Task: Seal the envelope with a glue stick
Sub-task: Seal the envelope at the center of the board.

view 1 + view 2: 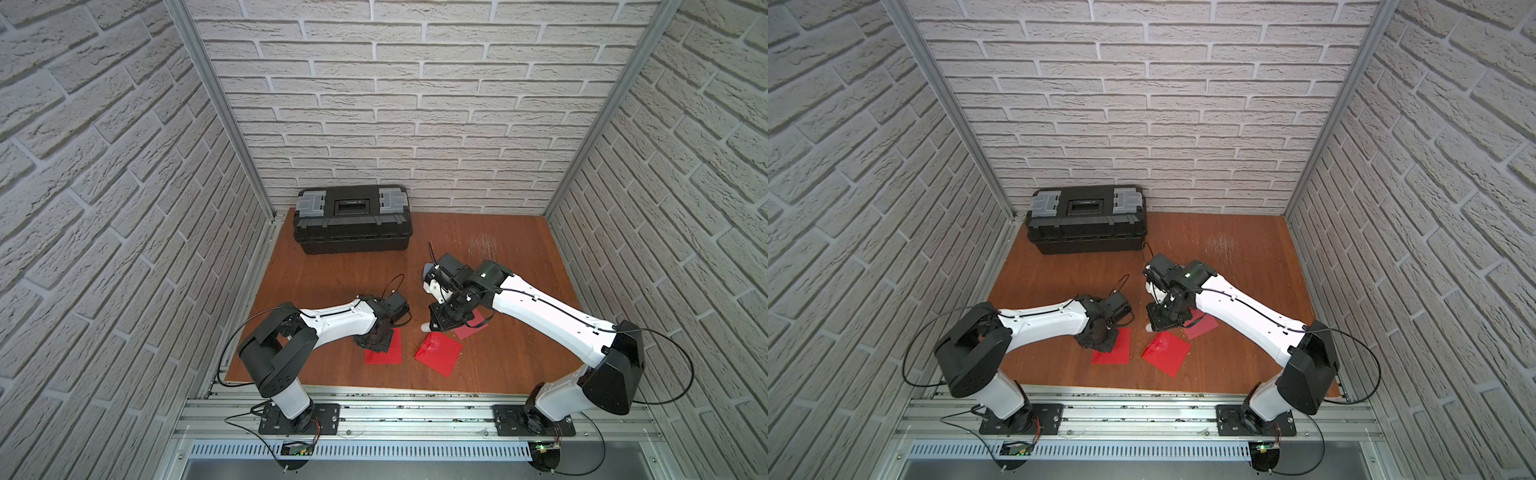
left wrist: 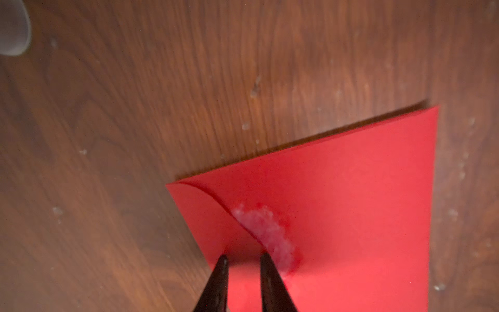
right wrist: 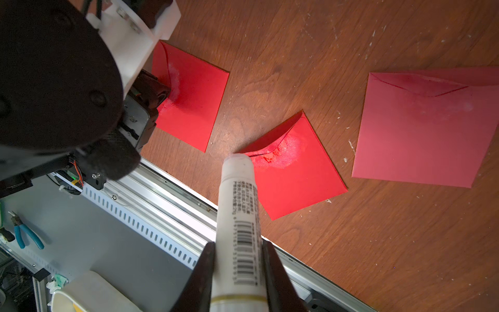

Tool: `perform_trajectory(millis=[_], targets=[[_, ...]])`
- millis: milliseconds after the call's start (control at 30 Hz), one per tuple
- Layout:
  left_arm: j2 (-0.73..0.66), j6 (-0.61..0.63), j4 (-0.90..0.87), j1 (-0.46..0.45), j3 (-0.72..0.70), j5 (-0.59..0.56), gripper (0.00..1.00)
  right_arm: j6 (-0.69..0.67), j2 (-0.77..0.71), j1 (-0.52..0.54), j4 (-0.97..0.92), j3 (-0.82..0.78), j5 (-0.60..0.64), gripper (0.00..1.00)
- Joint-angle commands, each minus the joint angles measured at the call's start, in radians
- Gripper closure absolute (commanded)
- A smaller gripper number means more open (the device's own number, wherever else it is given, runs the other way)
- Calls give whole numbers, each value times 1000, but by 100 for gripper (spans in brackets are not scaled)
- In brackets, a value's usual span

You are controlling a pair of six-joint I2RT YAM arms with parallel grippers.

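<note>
Three red envelopes lie at the table's front. My left gripper (image 2: 243, 258) stands tip-down on the left envelope (image 1: 390, 349) (image 2: 351, 202), its fingers narrowly apart with nothing between them, beside a whitish glue smear (image 2: 267, 232) along the flap edge. My right gripper (image 3: 239, 244) is shut on the glue stick (image 3: 240, 216), a white tube with a barcode label. The tube's far end (image 1: 426, 327) hangs by the corner of the middle envelope (image 3: 297, 173) (image 1: 440, 353), whose flap is slightly lifted over a glue patch.
A duller red envelope (image 3: 421, 135) (image 1: 471, 329) lies partly under the right arm. A black toolbox (image 1: 353, 224) stands at the back left. A metal rail (image 1: 395, 407) runs along the table's front edge. A blurred pale thing (image 2: 13, 29) shows at the left wrist view's border.
</note>
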Motion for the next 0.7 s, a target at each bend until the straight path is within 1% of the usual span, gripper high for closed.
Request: perform_trajectory(millis=[0,67,200,300,400,533,667], targets=[[100,-4,-20,-23,-48,8,76,3,-16,-2,-11,-3,6,97],[89,9,-18,-22,-27,6,76,2,-17,-2,-11,-1,6,97],[5,48,-9,-10,29,-11,76,-3,-18,-2,-18,9,12,97],[-61,57,12,11,38,-9,76,1,-25,-2,-18,2,18,97],[-95,56,15,28,32,-4,76,5,-28,-2,-14,-3,15,97],[-96,61,15,46,23,3,76,0,-24,-2,-24,4,16,97],[-68,59,20,52,15,7,76,-1,-24,-2,-32,14,21,97]])
